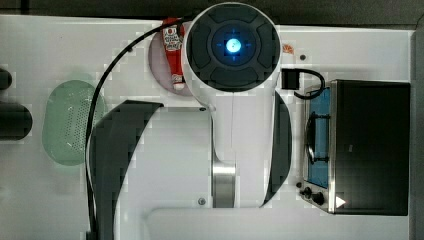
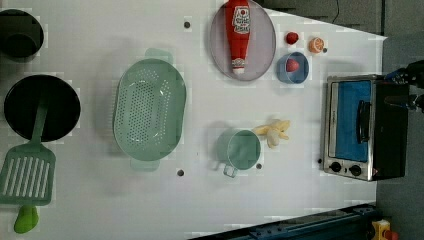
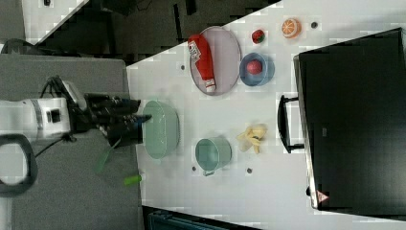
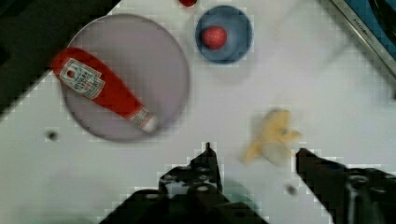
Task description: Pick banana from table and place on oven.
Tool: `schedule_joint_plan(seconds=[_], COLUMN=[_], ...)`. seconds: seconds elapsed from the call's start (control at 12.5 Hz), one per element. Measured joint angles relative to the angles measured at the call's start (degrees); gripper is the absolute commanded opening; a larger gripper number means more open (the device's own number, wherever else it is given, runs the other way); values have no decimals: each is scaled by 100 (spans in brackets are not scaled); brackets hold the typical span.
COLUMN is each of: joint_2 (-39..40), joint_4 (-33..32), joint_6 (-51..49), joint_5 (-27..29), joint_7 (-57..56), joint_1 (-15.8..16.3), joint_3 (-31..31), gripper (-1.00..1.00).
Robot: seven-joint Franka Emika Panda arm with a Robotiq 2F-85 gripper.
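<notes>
1. Wrist view: the gripper (image 4: 254, 151) hangs above the table (image 4: 327, 84) with its two dark fingers (image 4: 208, 161) spread wide and nothing between them; the banana (image 4: 273, 137) lies on the white surface in the gap below, not touched.
2. In the left view the banana (image 2: 274, 132) sits just beside the green cup (image 2: 240, 148), on the cup's right, between it and the oven (image 2: 365, 127).
3. The oven stands at the left view's right, its bluish glass door and handle facing the banana, black knobs at the lower end of its front.
4. In the right view the gripper (image 3: 141, 120) shows at the right view's left, to the left of the green colander (image 3: 162, 129), well apart from the banana (image 3: 253, 136).
5. A red ketchup bottle (image 2: 238, 35) lies on a grey plate (image 2: 265, 45); right of it in the left view is a blue bowl (image 2: 300, 75) with a red fruit inside.
6. An orange slice (image 2: 316, 45) rests near the far corner, beyond the oven.
7. In the top view the arm covers the table's middle, the oven (image 1: 370, 145) at the top view's right.
</notes>
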Motion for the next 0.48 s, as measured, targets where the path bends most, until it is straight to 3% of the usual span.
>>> schedule_joint_plan(seconds=[0.24, 0.48], joint_2=[-1868, -2991], joint_4=[-1701, -1846], joint_6=[-1068, -944], joint_5=[1, -6], joint_7=[1, 32], joint_1=[-65, -233], joint_3=[-147, -311], gripper=[99, 100])
